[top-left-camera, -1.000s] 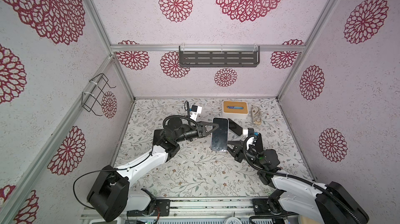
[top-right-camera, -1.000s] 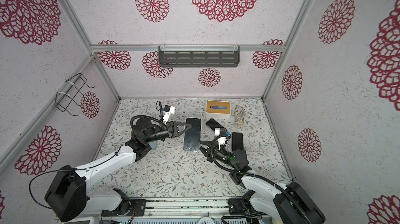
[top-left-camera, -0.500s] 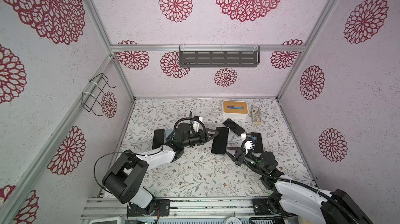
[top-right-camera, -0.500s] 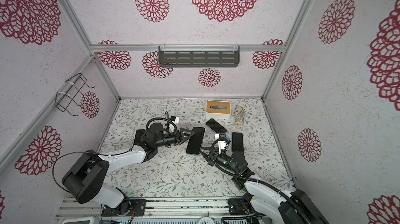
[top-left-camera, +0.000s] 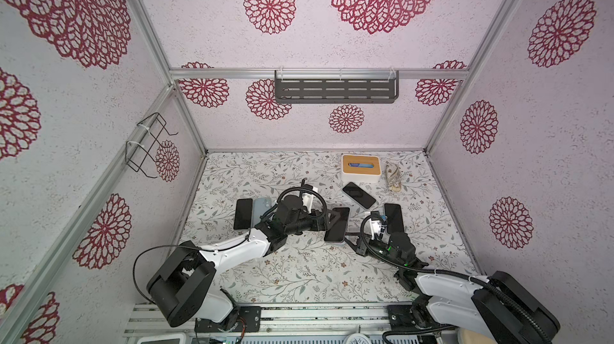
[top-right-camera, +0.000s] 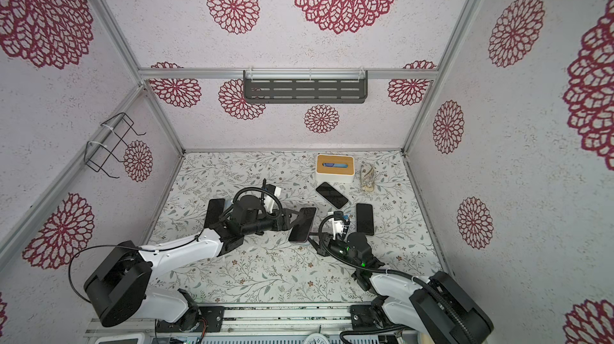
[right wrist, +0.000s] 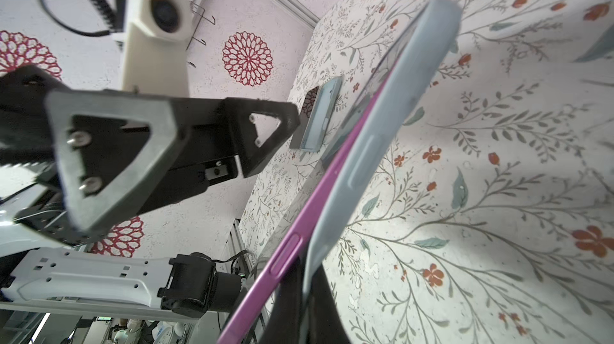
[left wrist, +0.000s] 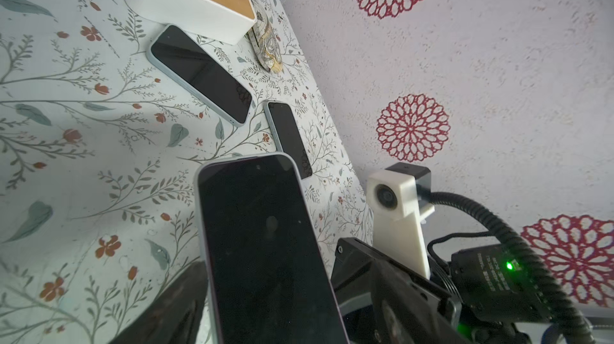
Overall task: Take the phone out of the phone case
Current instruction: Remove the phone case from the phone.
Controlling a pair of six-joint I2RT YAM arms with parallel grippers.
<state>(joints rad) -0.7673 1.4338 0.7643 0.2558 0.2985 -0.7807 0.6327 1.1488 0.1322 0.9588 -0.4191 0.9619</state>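
A spare handset (top-left-camera: 243, 213) lay far left on the floral surface (top-left-camera: 282, 276). The left gripper (top-left-camera: 327, 221) straddled the phone (top-left-camera: 338, 226), jaws spread wide. The phone sat centre, tilted off the surface, long axis running towards the back wall, its purple edge peeling from the grey phone case (right wrist: 382, 146). The right gripper (top-left-camera: 347, 239) had its jaws clamped on the case's near end. Two handsets (top-left-camera: 358, 195) (top-left-camera: 393, 217) and a box (top-left-camera: 360, 168) lay beyond.

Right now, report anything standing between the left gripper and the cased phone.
Nothing visible does. The left gripper has its open jaws on either side of the cased phone, one finger clearly apart from it in the right wrist view. The right gripper pinches its near end.
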